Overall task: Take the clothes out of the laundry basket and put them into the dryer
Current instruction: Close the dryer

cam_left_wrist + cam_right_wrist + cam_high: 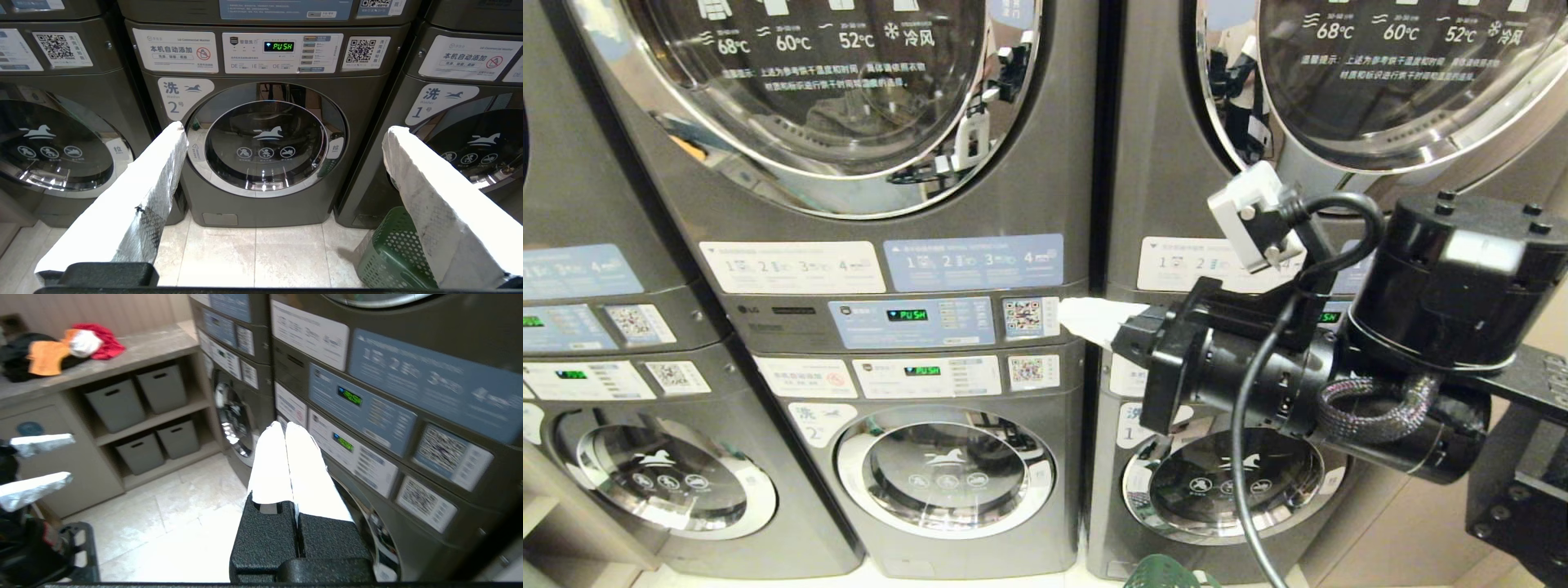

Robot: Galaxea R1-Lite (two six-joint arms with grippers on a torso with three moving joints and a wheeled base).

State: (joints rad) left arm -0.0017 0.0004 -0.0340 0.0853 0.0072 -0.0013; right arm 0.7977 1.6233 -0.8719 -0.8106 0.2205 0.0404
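Note:
Two upper dryer doors fill the top of the head view, one in the middle (849,106) and one on the right (1405,82). Both glass doors sit over their openings. The green laundry basket (388,253) stands on the floor before the right-hand stack, and only its rim (1164,574) shows in the head view. Its inside is hidden, so no clothes show in it. My right gripper (1068,314) is raised at control-panel height between the two stacks, shut with nothing in it (285,425). My left gripper (287,128) hangs low and open, facing washer number 2.
Lower washers (265,143) have shut doors. To the left, a counter (155,343) carries a pile of red, orange, white and black clothes (61,347), above shelves of grey bins (139,392). Pale tiled floor (253,253) lies before the machines.

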